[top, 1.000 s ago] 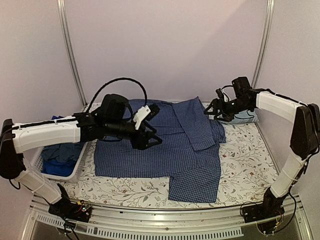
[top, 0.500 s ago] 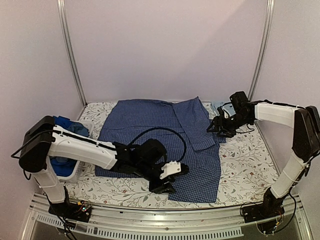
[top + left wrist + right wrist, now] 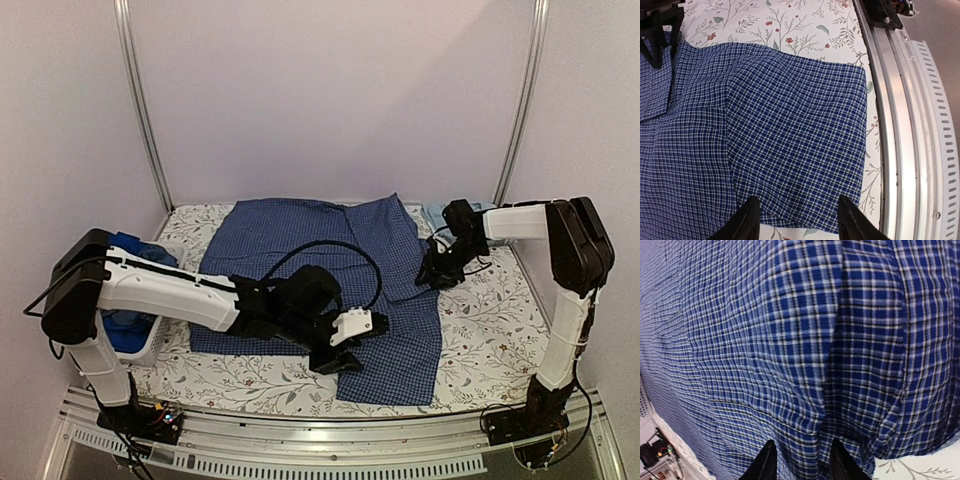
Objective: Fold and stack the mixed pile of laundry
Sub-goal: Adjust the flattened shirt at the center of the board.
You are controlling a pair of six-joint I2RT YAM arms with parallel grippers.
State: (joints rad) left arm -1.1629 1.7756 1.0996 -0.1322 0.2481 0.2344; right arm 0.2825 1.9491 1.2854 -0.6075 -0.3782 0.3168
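A dark blue checked shirt [image 3: 320, 260] lies spread flat on the floral table cover. My left gripper [image 3: 342, 358] hovers low over its near hem, right of centre. In the left wrist view the gripper [image 3: 799, 220] is open, with the hem [image 3: 805, 220] lying flat under the gap and nothing held. My right gripper [image 3: 433, 275] is down on the shirt's right edge. The right wrist view shows the gripper [image 3: 802, 462] narrowed around a raised fold of checked cloth [image 3: 805, 430]. More blue garments [image 3: 120, 318] sit in the basket at the left.
A white plastic basket [image 3: 150, 345] stands at the left table edge, beside my left arm. A light-blue piece [image 3: 432, 213] lies at the back right, behind my right arm. The metal rail [image 3: 905, 125] runs along the near edge, close to the shirt's hem.
My left arm swung from the shirt's back part to its near hem, then shifted slightly right. My right gripper came down from the back right corner onto the shirt's edge and its jaws narrowed.
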